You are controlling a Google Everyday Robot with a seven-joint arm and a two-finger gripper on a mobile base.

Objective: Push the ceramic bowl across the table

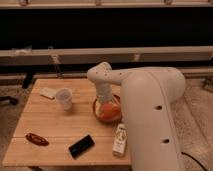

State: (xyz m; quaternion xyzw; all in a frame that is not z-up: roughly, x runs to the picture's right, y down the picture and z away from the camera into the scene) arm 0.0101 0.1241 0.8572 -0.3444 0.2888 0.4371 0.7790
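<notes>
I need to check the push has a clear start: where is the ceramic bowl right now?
In the camera view the ceramic bowl sits right of centre on the table, right of the plastic cup, with the gripper down at it.

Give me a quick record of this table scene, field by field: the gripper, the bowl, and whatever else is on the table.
gripper: lowered at the ceramic bowl, hidden behind the wrist
ceramic bowl: orange-red, right of centre on the table
plastic cup: upright, left of the bowl, apart from it
white flat item: far left corner
red-brown item: near left edge
black flat object: front centre
white bottle: lying down, front right
</notes>
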